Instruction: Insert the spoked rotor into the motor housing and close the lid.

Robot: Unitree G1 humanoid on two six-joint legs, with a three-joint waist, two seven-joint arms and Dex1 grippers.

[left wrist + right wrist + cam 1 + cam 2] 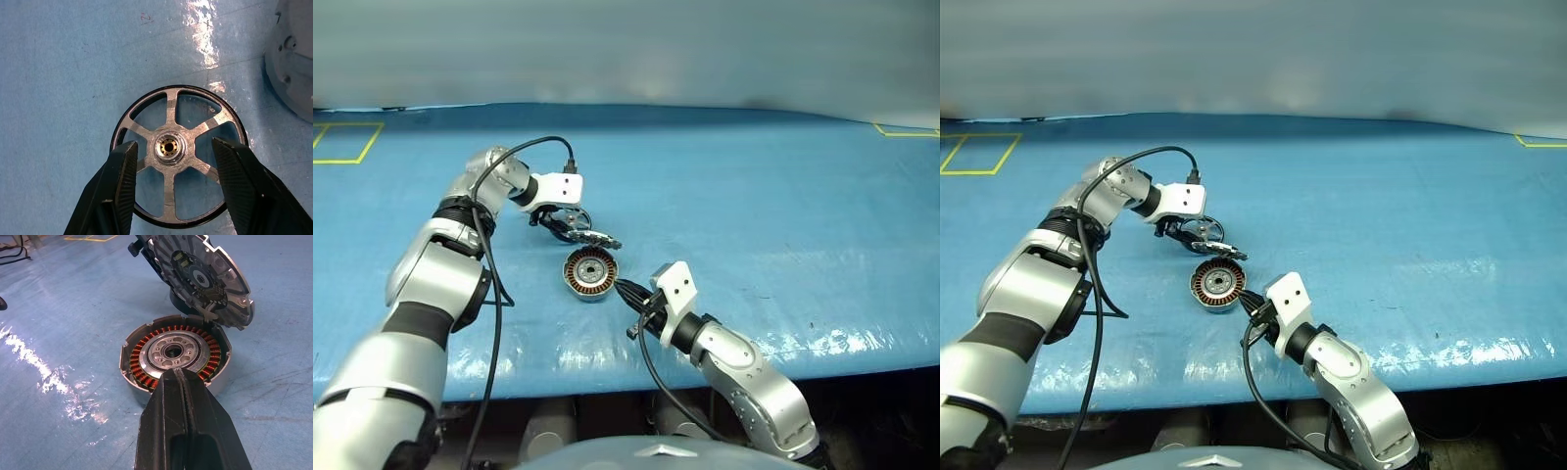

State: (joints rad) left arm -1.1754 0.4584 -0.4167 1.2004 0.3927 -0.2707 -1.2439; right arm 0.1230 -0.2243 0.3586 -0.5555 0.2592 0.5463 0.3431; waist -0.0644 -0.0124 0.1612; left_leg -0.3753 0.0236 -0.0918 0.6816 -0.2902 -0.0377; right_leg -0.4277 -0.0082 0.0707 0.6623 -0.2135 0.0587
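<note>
The pick-up step is in hand: the left gripper [171,188] hangs spread over the flat dark-rimmed, silver-spoked rotor [172,122], which lies on the blue surface [783,196] just behind the round grey motor housing [590,273] with copper windings. The hinged grey lid [205,276] stands open. The right gripper [182,382], clenched and empty, rests at the housing's rim. Next, I judge, the fingers must close on the rotor. No legible writing.

Housing [174,355] mouth open from above; raised lid [203,276] blocks far side (shut right claw [183,382] at near rim).
</note>
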